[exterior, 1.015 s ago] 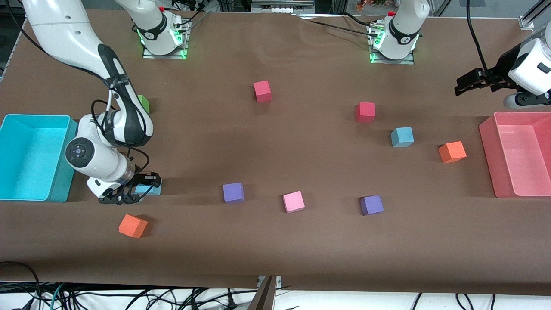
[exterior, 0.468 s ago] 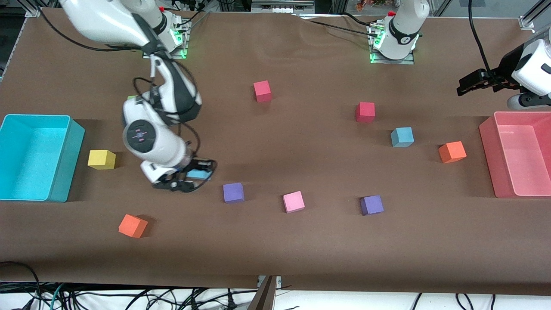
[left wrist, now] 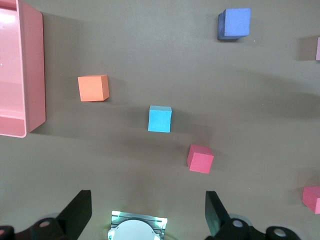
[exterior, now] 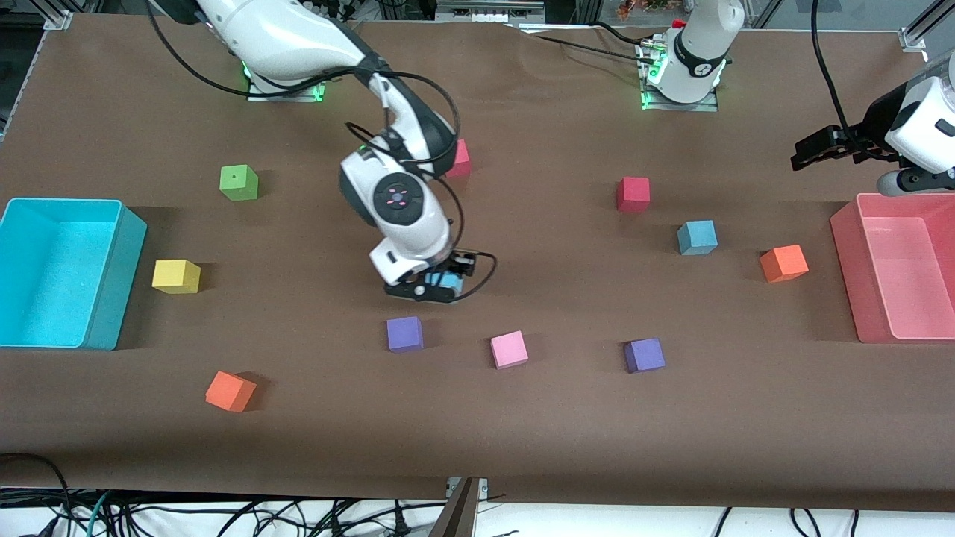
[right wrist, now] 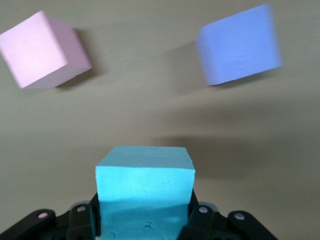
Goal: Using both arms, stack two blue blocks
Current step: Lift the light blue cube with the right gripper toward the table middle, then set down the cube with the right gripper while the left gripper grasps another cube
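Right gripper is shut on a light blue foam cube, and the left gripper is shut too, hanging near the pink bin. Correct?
Not quite. The left gripper is open, fingers wide apart in the left wrist view, by the pink bin. The right gripper is indeed shut on the light blue foam cube.

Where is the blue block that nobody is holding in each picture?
Front view: the free blue block sits on the table between a red block and an orange block.
Left wrist view: mid-picture.
Right wrist view: not shown.
Shared landmark: that orange block.
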Robot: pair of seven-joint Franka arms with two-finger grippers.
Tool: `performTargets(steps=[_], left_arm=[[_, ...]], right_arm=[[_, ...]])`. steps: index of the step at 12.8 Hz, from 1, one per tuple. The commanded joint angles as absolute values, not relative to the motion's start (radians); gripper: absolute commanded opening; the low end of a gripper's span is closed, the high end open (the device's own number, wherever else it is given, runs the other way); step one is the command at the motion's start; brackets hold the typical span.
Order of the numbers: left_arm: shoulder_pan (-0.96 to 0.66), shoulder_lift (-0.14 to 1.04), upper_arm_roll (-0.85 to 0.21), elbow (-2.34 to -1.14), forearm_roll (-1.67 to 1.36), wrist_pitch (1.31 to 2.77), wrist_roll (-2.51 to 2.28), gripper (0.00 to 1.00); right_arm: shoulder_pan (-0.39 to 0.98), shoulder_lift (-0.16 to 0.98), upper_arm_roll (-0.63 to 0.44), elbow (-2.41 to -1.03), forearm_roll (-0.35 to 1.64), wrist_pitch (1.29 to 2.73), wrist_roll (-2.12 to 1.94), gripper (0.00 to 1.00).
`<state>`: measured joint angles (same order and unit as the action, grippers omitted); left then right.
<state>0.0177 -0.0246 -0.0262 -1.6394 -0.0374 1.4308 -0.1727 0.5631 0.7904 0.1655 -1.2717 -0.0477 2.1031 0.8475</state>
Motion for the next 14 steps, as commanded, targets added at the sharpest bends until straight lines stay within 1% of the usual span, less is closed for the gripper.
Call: performTargets(steps=[1,4,6,7,8,9,10,12,14], left_arm=[[0.012,-0.009,-0.025,-1.626,-0.014,1.433,-0.173,1.00],[0.011,-0.005,-0.025,-1.628,-0.015,1.436,-0.173,1.00],[0.009,0.009,-0.025,-1.638,-0.015,1.457,-0.172,1.00],[0.009,0.020,-0.025,-1.652,-0.014,1.480,-0.172,1.00],[0.009,0.026,-0.025,-1.657,-0.014,1.497,-0.172,1.00],[0.009,0.037,-0.025,-1.672,-0.014,1.515,-0.172,1.00],[0.009,0.050,-0.025,-1.695,-0.012,1.558,-0.172,1.00],[0.006,0.075,-0.025,-1.797,-0.012,1.710,-0.172,1.00],[0.002,0.071,-0.025,-1.818,0.001,1.730,-0.170,1.00]], right_arm=[[0.639,0.919,0.117,-1.118,-0.069,2.095,0.900,0.28],[0.701,0.978,0.097,-1.118,-0.081,2.180,0.905,0.29],[0.710,1.000,0.098,-1.118,-0.112,2.215,0.900,0.30],[0.709,1.006,0.098,-1.118,-0.120,2.224,0.897,0.46],[0.709,1.006,0.100,-1.118,-0.121,2.236,0.896,0.85],[0.710,1.006,0.100,-1.118,-0.121,2.237,0.893,0.99],[0.710,1.005,0.100,-1.118,-0.123,2.234,0.888,0.99],[0.706,0.990,0.103,-1.118,-0.123,2.226,0.862,0.99],[0.701,0.951,0.104,-1.126,-0.123,2.204,0.824,0.99]])
